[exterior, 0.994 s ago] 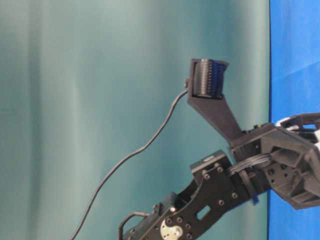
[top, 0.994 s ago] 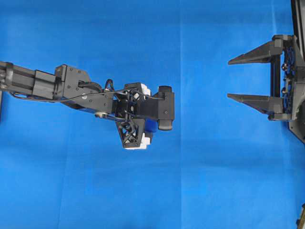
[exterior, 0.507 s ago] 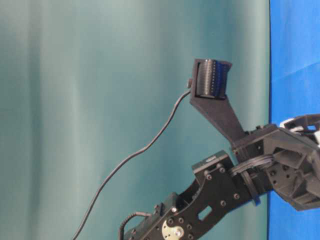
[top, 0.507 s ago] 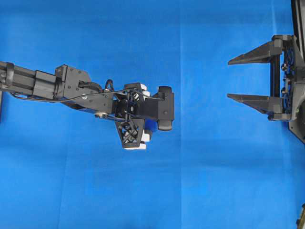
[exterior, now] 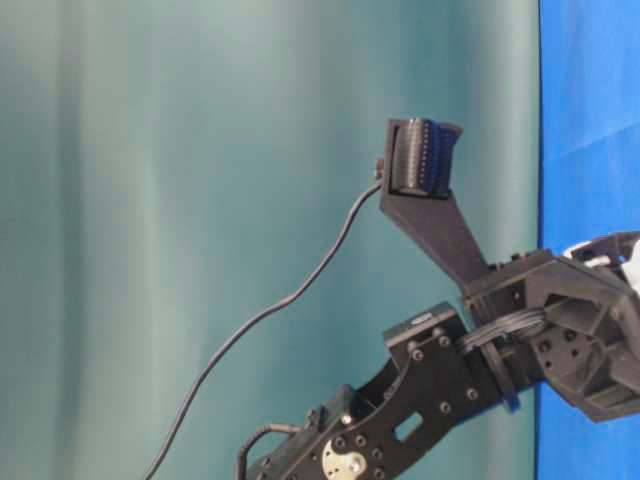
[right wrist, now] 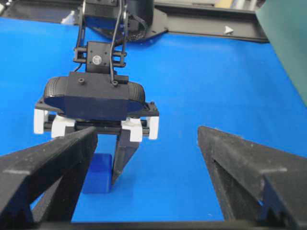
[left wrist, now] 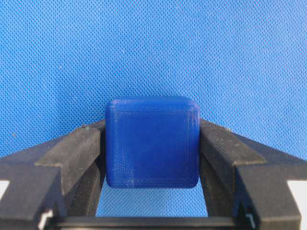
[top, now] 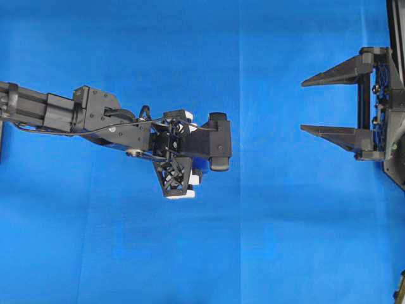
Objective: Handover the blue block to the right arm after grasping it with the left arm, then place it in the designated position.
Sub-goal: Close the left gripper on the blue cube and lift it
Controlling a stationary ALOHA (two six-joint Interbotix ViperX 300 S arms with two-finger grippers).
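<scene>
From overhead, your left arm's white-bracketed black gripper (top: 190, 166) points down mid-cloth, while the right arm's all-black gripper (top: 332, 104) stands spread wide and empty, well apart across bare blue cloth (top: 272, 221). Your left wrist view shows both fingers (left wrist: 79, 148) pinching the small dark royal-blue cube (left wrist: 152, 142). In the right wrist view the cube (right wrist: 98, 172) rests on the cloth.
</scene>
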